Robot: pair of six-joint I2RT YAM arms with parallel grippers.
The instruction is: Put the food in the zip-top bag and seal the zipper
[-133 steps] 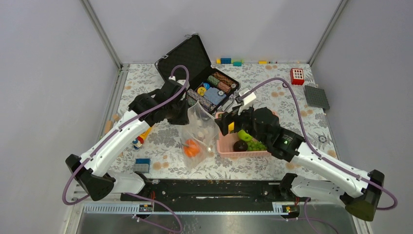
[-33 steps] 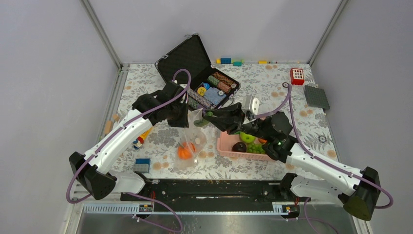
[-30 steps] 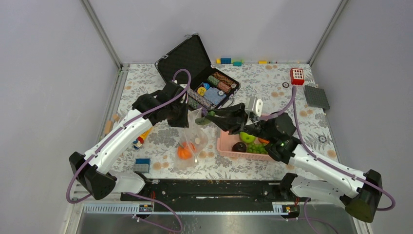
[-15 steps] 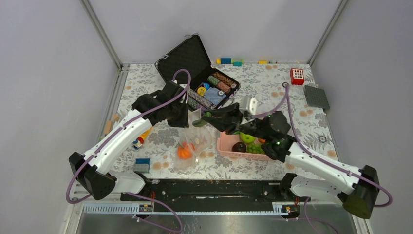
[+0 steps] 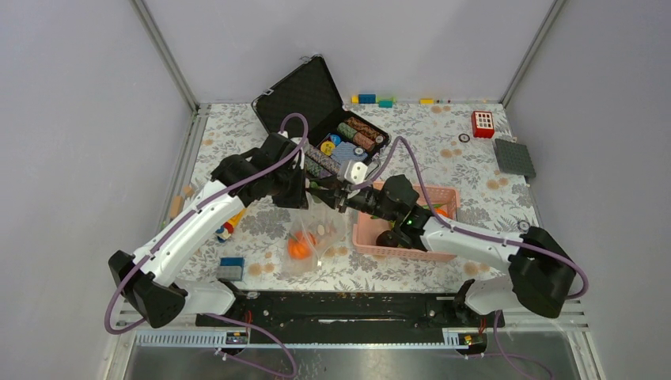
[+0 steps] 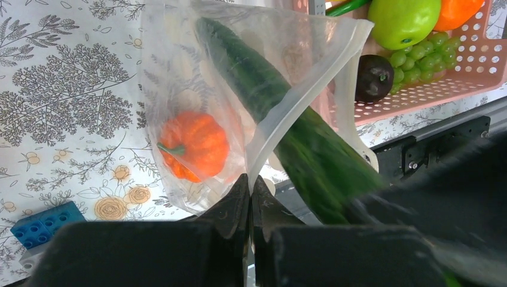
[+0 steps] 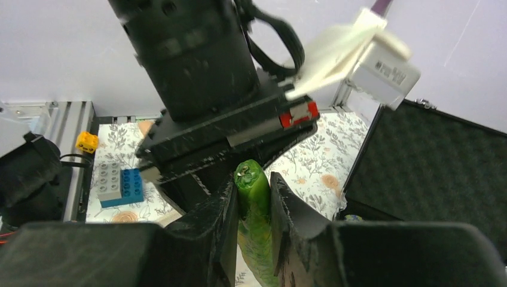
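Note:
The clear polka-dot zip-top bag [image 5: 318,228] hangs upright with its mouth open; my left gripper [image 6: 250,184] is shut on the mouth edge. The zipper [image 6: 323,75] runs along that edge, unsealed. An orange pumpkin [image 6: 194,145] lies at the bag's bottom. My right gripper [image 7: 254,186] is shut on the long green cucumber [image 7: 252,179]; the cucumber [image 6: 317,161] slants through the mouth, its far end inside the bag. In the top view the right gripper [image 5: 336,195] meets the left gripper [image 5: 305,192] at the bag's top. Green apple [image 6: 403,21], grapes [image 6: 418,57] and dark fruit [image 6: 373,78] lie in the pink basket [image 5: 445,196].
An open black case [image 5: 316,99] holding poker-chip rolls stands just behind the bag. A blue brick [image 5: 231,267] and a small toy [image 5: 228,226] lie at the left. A red block [image 5: 483,123] and a grey plate [image 5: 514,157] sit at the far right.
My right arm has swung left from above the basket to the bag's mouth, carrying the green cucumber, whose tip now reaches into the bag. The left gripper still holds the bag.

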